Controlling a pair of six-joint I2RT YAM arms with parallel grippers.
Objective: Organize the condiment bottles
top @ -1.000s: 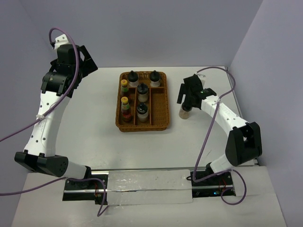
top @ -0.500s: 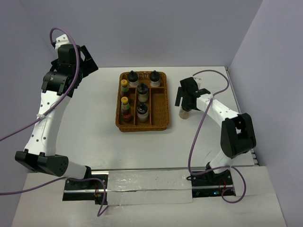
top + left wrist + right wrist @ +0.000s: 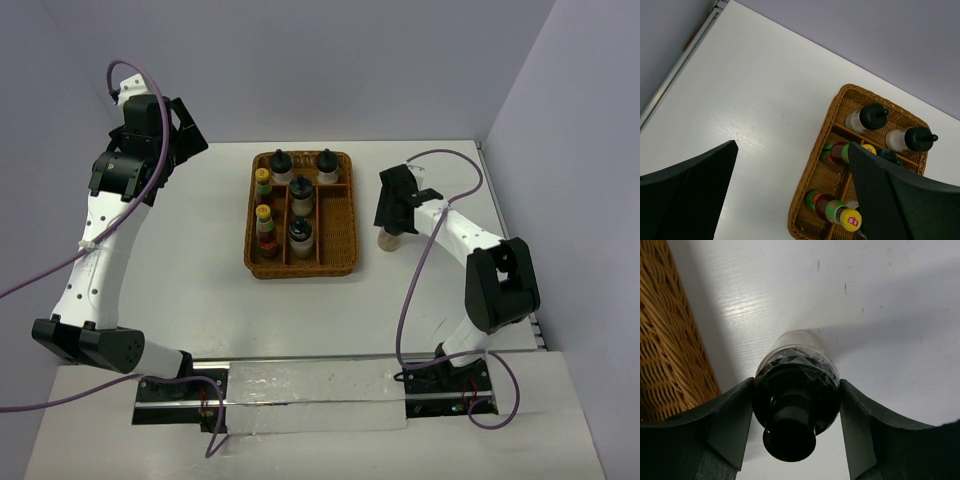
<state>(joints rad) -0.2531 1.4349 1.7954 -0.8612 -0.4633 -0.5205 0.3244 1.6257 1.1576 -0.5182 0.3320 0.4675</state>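
my right tool (image 3: 796, 407) is closed on the black cap of a loose bottle (image 3: 795, 352), with one finger (image 3: 730, 425) pressed against each side of the cap. the loose bottle has a whitish body and stands upright on the white desk (image 3: 880, 300). it is outside the brown wicker tray (image 3: 670, 340), just beside the tray's right-hand wall.

seen from the overhead camera, the tray sits near the middle of the desk and is split into compartments. across its far end stand the far-left bottle (image 3: 281, 163) and the far-right bottle (image 3: 327, 163), both whitish with black caps. in the middle strip are two more of the same kind, the middle far bottle (image 3: 302, 192) and the middle near bottle (image 3: 300, 233), one behind the other. the left strip holds the far yellow-capped bottle (image 3: 263, 180) and the near yellow-capped bottle (image 3: 266, 225), both slim and reddish brown with red and green labels. i cannot tell whether these two stand straight or lean.

my left tool (image 3: 792, 146) hangs high above the far left of the desk, well apart from the tray, its fingers spread wide open.
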